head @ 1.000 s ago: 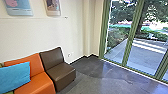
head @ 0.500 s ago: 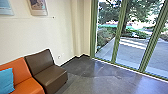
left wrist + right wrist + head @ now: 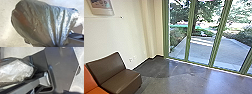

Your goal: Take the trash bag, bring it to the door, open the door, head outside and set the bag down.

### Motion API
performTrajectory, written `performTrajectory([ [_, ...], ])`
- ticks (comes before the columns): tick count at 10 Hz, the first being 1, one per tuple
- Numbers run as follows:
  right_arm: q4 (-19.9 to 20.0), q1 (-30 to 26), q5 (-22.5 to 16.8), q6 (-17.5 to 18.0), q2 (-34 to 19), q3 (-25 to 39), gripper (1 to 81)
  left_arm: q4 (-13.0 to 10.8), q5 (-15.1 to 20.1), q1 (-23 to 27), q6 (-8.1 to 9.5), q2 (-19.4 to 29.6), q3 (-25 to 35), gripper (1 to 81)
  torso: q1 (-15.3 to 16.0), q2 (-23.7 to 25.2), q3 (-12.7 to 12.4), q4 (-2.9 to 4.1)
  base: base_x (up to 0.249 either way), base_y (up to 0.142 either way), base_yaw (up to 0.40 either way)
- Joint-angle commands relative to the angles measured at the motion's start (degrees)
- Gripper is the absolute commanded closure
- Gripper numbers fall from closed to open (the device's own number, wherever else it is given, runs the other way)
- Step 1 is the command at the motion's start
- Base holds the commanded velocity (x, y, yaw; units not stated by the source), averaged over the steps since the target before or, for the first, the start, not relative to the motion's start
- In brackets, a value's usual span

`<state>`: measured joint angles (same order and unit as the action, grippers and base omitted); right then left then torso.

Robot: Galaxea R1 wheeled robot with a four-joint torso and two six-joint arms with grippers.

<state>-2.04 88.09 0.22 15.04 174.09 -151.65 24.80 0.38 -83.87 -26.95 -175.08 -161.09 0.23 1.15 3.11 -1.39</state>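
Note:
Dark and shiny, the trash bag hangs full in the left wrist view, its folds drawn together to a narrow neck. My left gripper is shut on that neck, a dark blur at the gathered plastic. In the right wrist view the trash bag lies beside the robot's base, with pale crinkled plastic showing. The glass door and window panels in green frames stand ahead and to the right in the head view; whether any panel is open I cannot tell.
A brown seat and part of an orange seat stand at the left by the white wall. Grey floor runs up to the glass. Paving and greenery lie outside.
The head camera has turned to the right: more of the glass panels shows, and the blue cushion has passed out of the head view.

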Motion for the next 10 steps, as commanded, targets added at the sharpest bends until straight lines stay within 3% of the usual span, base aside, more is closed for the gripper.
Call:
performTrajectory([
  [1,-0.51,-2.43,-3.12,-0.01,0.22,0.23,1.0,-0.36,3.58,2.88,-0.2,0.07,-0.28,81.1,0.0,0.0,0.0,0.0,0.0,0.0,-0.339],
  [10,-0.95,-2.08,-3.12,0.07,0.67,0.23,1.0,-0.36,3.58,2.79,-0.2,0.08,-0.28,81.1,0.0,0.0,-0.02,0.0,0.0,0.0,-0.339],
])
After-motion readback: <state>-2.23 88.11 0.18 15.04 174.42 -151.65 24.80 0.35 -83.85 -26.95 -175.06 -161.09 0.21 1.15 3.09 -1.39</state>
